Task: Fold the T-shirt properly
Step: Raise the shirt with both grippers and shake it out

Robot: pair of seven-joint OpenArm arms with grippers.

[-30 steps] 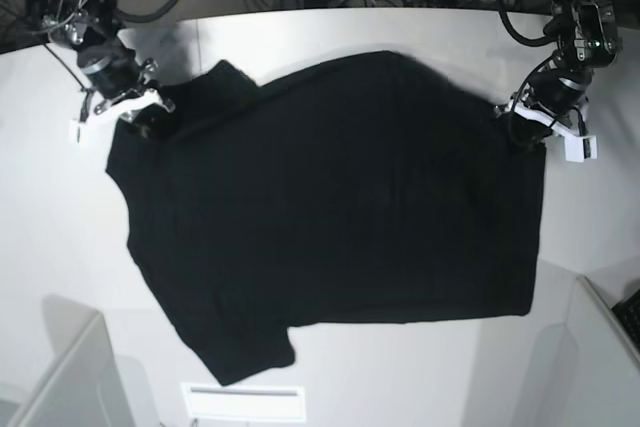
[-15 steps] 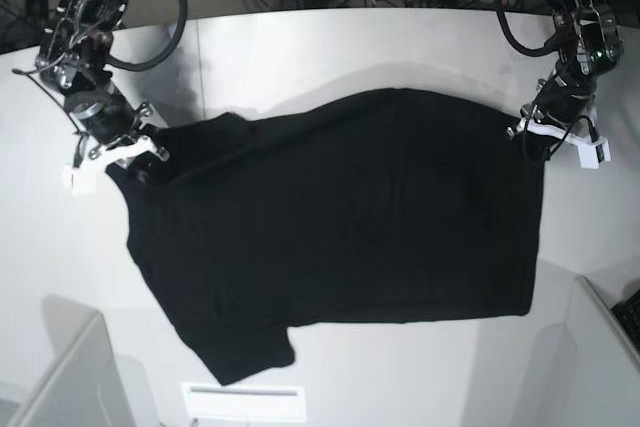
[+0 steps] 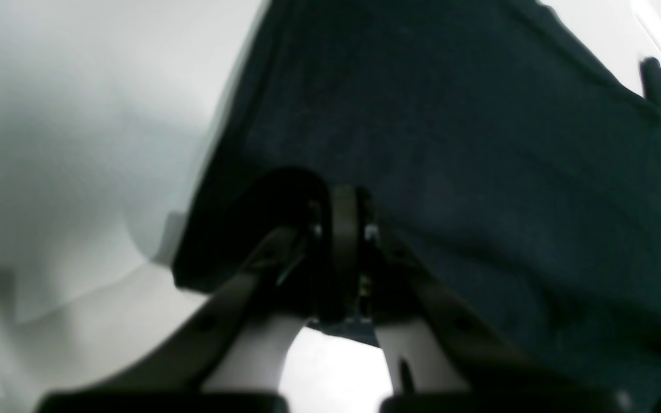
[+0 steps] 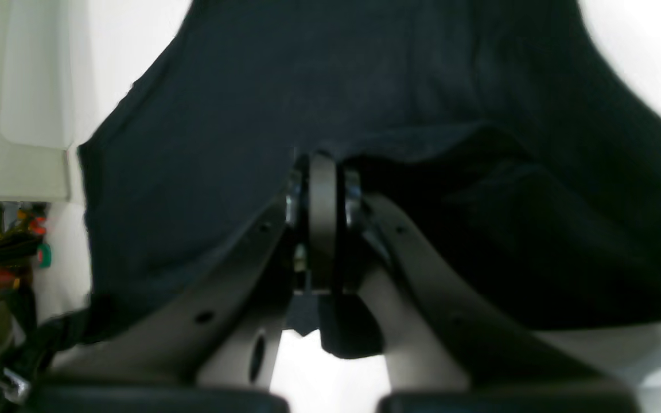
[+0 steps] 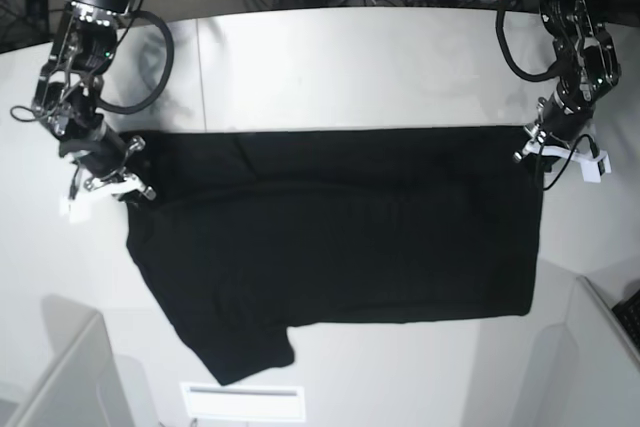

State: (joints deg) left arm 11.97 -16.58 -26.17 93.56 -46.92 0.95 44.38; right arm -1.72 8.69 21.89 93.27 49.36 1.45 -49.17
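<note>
**Both grippers clamped on shirt's far edge**

T-shirt (image 5: pixel 340 237) spread on white tabletop (image 5: pixel 330 57) — near hem and one sleeve lie flat. Farther back, right gripper (image 5: pixel 128 185) and left gripper (image 5: pixel 534 147) each pinch a corner of the far edge, cloth stretched straight between them.

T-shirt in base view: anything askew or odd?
Slightly. The T-shirt sits skewed: one sleeve juts toward the near table edge. The top edge is taut between the left hand and right hand.
</note>
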